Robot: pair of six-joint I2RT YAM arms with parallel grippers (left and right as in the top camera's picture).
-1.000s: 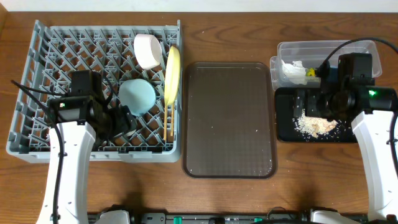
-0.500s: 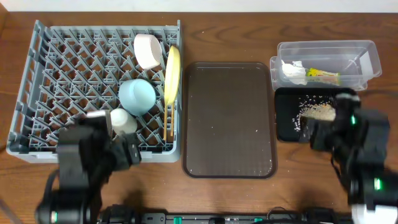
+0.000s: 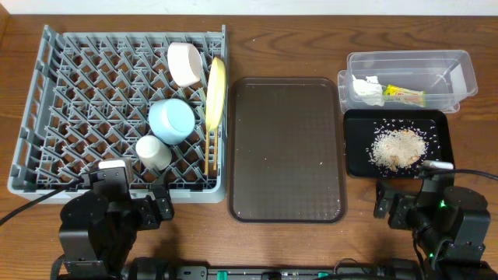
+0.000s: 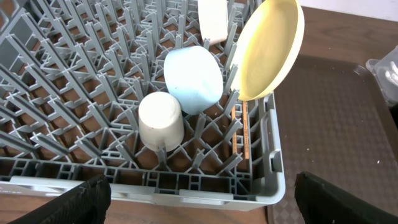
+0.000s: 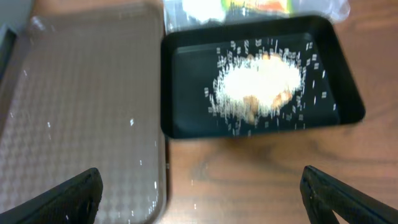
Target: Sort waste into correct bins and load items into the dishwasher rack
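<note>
The grey dishwasher rack (image 3: 85, 93) sat on the left of the wooden desk (image 3: 311, 39) and held all the tableware along its right side. The white bowl (image 3: 185, 64) lay tipped on its side near the rack's far edge, with the round yellow plate (image 3: 215, 92) standing on edge just beside it against the right wall. The light blue bowl (image 3: 172, 120) leaned among the pegs next to the plate, and the small white cup (image 3: 152, 152) sat mouth-down just beside that bowl, nearer the front. The wooden chopsticks (image 4: 239, 127) lay flat in the lattice below the plate, running along the right wall. The brown serving tray (image 3: 286, 148) lay in the middle of the desk, between the rack and the bins. On the right, the clear tub (image 3: 451, 66) held the crumpled white tissue (image 3: 366, 89) and the crinkly wrapper (image 3: 405, 95) side by side at its left end. The black tray (image 3: 354, 155) sat just in front of the tub, with the rice-like food scraps (image 3: 398, 148) heaped near its centre and loose grains scattered around them. The left arm (image 3: 97, 225) was raised at the desk's near edge, in front of the rack; the left jaws were wide apart, holding nothing. The right arm (image 3: 447, 225) was at the near edge, in front of the black tray; the right jaws were likewise wide apart and held nothing.
</note>
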